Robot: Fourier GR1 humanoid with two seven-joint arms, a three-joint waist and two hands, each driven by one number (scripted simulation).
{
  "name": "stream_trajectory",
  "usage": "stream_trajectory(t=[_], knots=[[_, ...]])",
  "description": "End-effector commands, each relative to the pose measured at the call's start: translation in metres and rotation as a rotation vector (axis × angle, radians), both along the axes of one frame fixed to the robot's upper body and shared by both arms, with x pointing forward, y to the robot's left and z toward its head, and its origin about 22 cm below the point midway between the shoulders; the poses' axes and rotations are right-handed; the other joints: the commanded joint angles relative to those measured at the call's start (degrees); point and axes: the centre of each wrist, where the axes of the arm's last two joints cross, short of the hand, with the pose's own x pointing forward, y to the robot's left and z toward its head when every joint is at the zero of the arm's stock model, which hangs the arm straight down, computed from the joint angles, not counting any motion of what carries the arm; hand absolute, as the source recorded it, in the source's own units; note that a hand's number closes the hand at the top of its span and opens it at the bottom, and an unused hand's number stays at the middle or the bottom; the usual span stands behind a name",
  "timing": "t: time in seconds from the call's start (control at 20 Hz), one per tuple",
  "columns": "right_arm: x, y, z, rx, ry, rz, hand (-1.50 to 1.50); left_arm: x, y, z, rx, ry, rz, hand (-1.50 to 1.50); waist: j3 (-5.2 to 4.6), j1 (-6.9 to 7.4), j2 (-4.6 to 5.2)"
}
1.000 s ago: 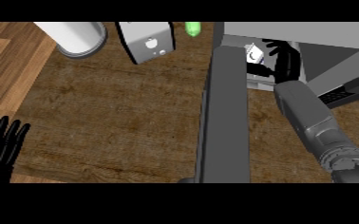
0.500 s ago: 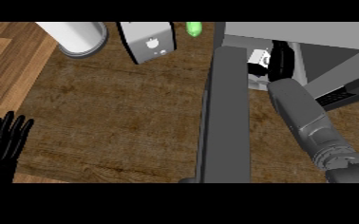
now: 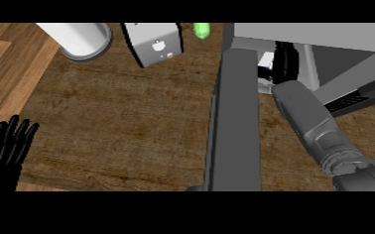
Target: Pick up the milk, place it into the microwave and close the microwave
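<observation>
Inside the open microwave (image 3: 322, 44), one milk carton (image 3: 265, 65), white with dark print, partly hidden by the right hand (image 3: 284, 59); fingers black against the carton — cannot tell whether curled round it or straight; microwave door (image 3: 236, 124) swung open, edge-on down the middle. Since a second ago, right forearm and hand shifted left, toward the open door, less of the hand visible. On the counter (image 3: 124, 114): one white cylinder (image 3: 79, 38), one grey-white box (image 3: 152, 43), one green object (image 3: 201, 29). Left hand (image 3: 15, 141) resting at the left edge — fingers straight, upward.
</observation>
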Motion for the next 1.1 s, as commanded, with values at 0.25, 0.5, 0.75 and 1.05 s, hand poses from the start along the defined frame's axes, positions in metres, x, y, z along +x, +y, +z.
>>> stream_trajectory(t=[0.25,0.5,0.75,1.05], knots=[[-0.003,0.004,-0.006,0.013,0.008,0.038,-1.5,0.002,-0.005,-0.007,-0.005,-0.007,0.011,-1.5,-0.03,-1.3,-0.57],[-0.008,-0.005,-0.012,0.058,0.002,0.052,-1.5,0.001,-0.006,-0.007,0.002,-0.027,0.014,-1.5,-0.02,-2.19,-0.89],[-0.016,-0.006,-0.025,0.118,0.011,0.085,-1.5,-0.022,-0.005,-0.007,-0.007,-0.014,0.033,-1.5,-0.01,-2.7,-1.57],[-0.029,-0.008,-0.042,0.269,0.011,0.239,-1.5,-0.024,-0.024,-0.016,-0.003,0.009,0.028,-1.5,-0.06,-4.72,-2.14]])
